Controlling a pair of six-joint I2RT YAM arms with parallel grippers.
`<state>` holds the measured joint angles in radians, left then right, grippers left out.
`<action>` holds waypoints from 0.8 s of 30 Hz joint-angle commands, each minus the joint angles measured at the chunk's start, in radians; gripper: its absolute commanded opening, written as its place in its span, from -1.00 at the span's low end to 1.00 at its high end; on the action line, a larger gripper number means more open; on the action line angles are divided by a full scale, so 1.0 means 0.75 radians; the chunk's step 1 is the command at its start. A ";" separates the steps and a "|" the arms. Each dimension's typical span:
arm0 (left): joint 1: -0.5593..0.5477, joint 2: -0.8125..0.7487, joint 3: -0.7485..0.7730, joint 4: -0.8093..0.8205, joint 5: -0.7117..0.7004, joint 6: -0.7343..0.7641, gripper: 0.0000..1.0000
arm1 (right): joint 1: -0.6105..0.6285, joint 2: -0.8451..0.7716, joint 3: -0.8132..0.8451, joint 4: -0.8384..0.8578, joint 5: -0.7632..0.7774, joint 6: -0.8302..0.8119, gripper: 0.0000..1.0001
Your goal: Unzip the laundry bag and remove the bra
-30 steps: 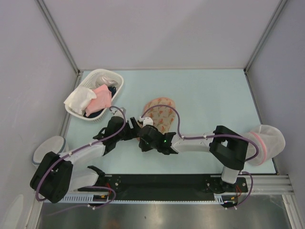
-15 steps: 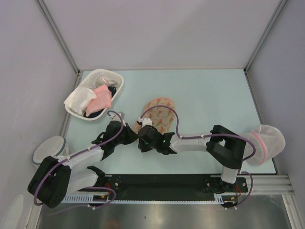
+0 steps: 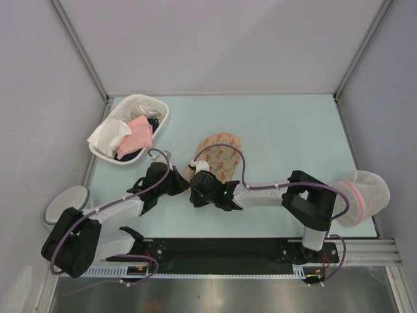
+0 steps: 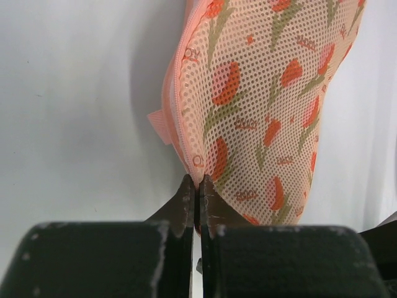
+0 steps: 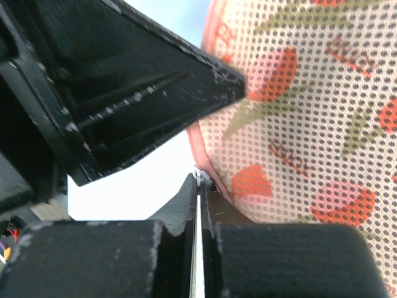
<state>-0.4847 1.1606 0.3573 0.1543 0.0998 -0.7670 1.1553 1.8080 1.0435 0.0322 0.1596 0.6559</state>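
The laundry bag (image 3: 221,153), a beige-pink mesh pouch with orange-red flowers, lies flat at the table's middle. Both grippers meet at its near left end. My left gripper (image 3: 185,184) is shut, and in the left wrist view its tips (image 4: 197,181) pinch the pink seam of the laundry bag (image 4: 260,105). My right gripper (image 3: 195,182) is also shut. In the right wrist view its tips (image 5: 200,181) clamp a small white zipper pull (image 5: 200,176) at the edge of the laundry bag (image 5: 310,124). The left gripper's black finger (image 5: 142,87) looms just above. The bra is hidden.
A white basket (image 3: 163,116) stands at the back left with a pink cloth (image 3: 139,134), a white cloth (image 3: 107,135) and dark fabric in it. A white mesh dome with a pink rim (image 3: 365,192) sits at the right edge. Grey walls close three sides.
The left gripper, open a second ago, has closed on the bag's near seam beside the right gripper. The right gripper has stayed shut in place.
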 commanded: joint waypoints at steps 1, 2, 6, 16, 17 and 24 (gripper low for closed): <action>0.045 0.025 0.068 0.036 -0.014 0.035 -1.00 | 0.004 -0.054 -0.045 0.012 0.006 0.023 -1.00; 0.053 0.029 0.074 0.036 -0.010 0.039 -1.00 | 0.006 -0.065 -0.062 0.010 0.006 0.035 -1.00; 0.069 0.048 0.090 0.034 -0.010 0.055 -1.00 | 0.012 -0.085 -0.099 0.002 0.014 0.056 -1.00; 0.100 0.087 0.127 0.029 -0.004 0.088 -1.00 | 0.014 -0.132 -0.178 -0.018 0.041 0.095 -1.00; 0.102 0.087 0.129 0.029 -0.004 0.088 -1.00 | 0.014 -0.132 -0.183 -0.018 0.043 0.097 -1.00; 0.119 0.097 0.131 0.027 -0.002 0.100 -0.99 | 0.008 -0.151 -0.215 -0.025 0.057 0.109 -1.00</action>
<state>-0.4187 1.2285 0.4107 0.1474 0.1181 -0.7238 1.1591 1.7382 0.9005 0.0349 0.1757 0.7231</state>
